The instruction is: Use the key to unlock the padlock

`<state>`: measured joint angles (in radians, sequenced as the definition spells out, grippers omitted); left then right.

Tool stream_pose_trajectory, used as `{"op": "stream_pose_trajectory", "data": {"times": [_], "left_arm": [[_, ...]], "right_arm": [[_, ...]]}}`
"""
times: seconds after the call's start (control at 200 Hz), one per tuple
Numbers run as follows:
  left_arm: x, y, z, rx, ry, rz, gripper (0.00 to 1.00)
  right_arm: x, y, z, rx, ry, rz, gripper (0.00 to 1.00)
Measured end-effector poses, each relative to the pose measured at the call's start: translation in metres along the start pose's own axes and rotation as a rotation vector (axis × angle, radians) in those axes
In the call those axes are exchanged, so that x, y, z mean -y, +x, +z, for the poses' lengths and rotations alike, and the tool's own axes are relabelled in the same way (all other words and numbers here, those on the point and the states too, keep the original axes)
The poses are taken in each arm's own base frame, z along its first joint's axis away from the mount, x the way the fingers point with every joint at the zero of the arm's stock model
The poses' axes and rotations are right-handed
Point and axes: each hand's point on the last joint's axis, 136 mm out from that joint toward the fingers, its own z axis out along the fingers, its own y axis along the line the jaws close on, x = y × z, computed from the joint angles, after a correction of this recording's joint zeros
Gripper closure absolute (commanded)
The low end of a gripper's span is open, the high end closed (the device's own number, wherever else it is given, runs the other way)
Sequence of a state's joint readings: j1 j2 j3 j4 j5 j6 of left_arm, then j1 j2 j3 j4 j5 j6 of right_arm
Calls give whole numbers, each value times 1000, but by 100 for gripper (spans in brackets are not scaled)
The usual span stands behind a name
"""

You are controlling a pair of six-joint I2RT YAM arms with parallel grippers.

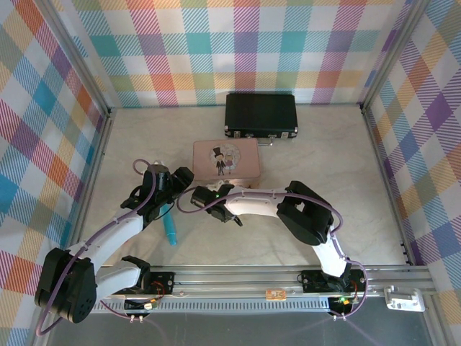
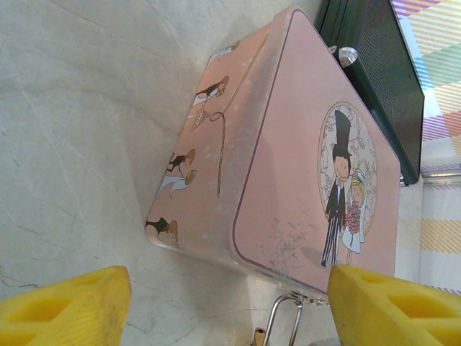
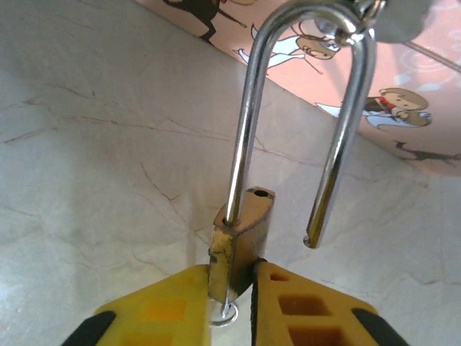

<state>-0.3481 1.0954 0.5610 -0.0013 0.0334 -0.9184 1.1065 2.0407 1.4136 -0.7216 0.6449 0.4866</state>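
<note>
In the right wrist view my right gripper (image 3: 232, 288) is shut on the small brass padlock (image 3: 241, 238), pinching its body between the yellow fingers (image 3: 162, 310). Its silvery shackle (image 3: 248, 130) stands open: one leg sits in the body and the other hangs free. The shackle's bend hooks through the clasp of the pink tin (image 3: 403, 86). A tiny silver ring (image 3: 225, 316) pokes out under the padlock body; the key itself is hidden. My left gripper (image 2: 229, 306) is open just left of the pink tin (image 2: 302, 166), with the shackle (image 2: 287, 317) low between its fingers.
A black case (image 1: 261, 114) stands behind the pink tin (image 1: 227, 160) near the back wall. A teal pen (image 1: 171, 229) lies on the marble tabletop (image 1: 360, 187) by the left arm. Checked walls close in the left, right and back sides.
</note>
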Motion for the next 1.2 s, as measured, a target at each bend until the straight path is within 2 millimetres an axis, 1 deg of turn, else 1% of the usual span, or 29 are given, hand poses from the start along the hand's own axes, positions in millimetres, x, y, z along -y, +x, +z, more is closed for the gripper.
{"op": "stream_pose_trajectory", "data": {"times": [0.025,0.135,0.325,0.44,0.53,0.58,0.61,0.665,0.725,0.81,0.885,0.905,1.01,1.065,1.2], "left_arm": [[0,0,0,0,0,0,28],[0,0,0,0,0,8,28],[0,0,0,0,0,23,28],[0,0,0,-1,0,26,28],[1,0,-1,1,5,33,28],[3,-1,-3,2,13,44,31],[5,-1,-4,0,20,50,33],[9,1,-6,-8,40,67,37],[13,4,-8,-26,64,89,38],[18,10,-9,-56,90,113,38],[21,17,-10,-81,103,141,38],[21,19,-10,-85,104,145,38],[20,35,-8,-121,107,169,39],[18,43,-4,-143,98,180,39],[17,62,2,-174,89,210,38]], "right_arm": [[1,1,-1,6,-5,3,91],[4,5,-3,17,-63,12,93],[-1,3,-6,-23,-338,85,90],[-5,0,-5,-48,-474,125,84],[-13,-2,-6,-47,-559,132,78],[-16,-2,-7,-47,-589,132,74],[-17,-1,-7,-52,-606,133,69],[-17,3,-5,-67,-623,135,66],[-16,7,-2,-80,-635,136,62],[-9,10,-2,-83,-636,149,57],[3,5,-9,-56,-634,162,49],[6,3,-12,-45,-634,171,48],[23,-11,-27,23,-634,198,49],[30,-17,-31,46,-631,213,49],[34,-25,-33,61,-629,226,47]]}}
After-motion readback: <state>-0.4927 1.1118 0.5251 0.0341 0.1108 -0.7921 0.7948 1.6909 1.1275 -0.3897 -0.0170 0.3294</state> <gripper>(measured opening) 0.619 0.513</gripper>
